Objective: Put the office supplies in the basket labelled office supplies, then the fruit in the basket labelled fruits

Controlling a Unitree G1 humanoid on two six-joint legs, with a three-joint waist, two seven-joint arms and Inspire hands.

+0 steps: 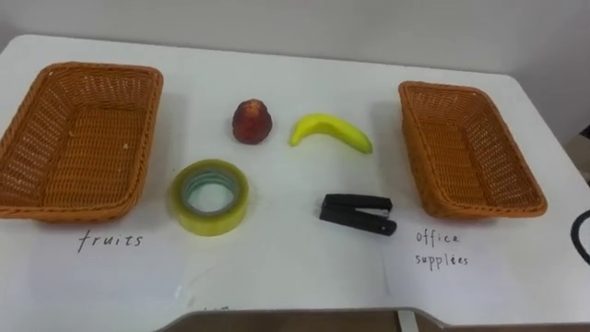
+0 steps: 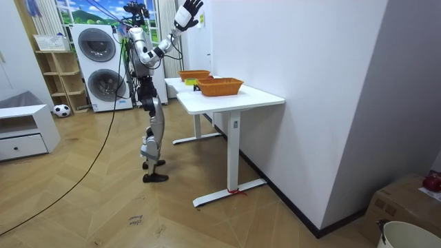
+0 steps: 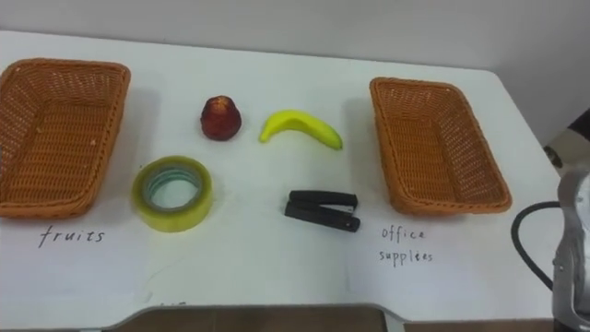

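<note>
The white table (image 1: 295,277) carried two empty wicker baskets and four loose things between them. Taking the middle of the table as the clock's centre, the left basket (image 1: 78,138) sat at 9 o'clock and the right basket (image 1: 466,148) at 3 o'clock, well apart. A left label (image 1: 111,242), handwritten on the table at 6 o'clock from the left basket, read "fruits". A right label (image 1: 440,249) in the same hand, at 6 o'clock from the right basket, read "office supplies" on two lines.

None of the four things was in a basket. The red fruit (image 1: 251,122) stood at 11 o'clock and the banana (image 1: 330,131) lay near it at 1 o'clock, not touching it. The roll of tape (image 1: 210,221), yellowish, lay flat at 8 o'clock. The black stapler (image 1: 357,213) lay closed at 5 o'clock, pointing roughly towards 4 o'clock.

In the room view the robot stood upright at the table's long side, with washing machines (image 2: 96,48) behind it. Its right hand (image 2: 187,15) was lifted high above the table, fingers spread and holding nothing
</note>
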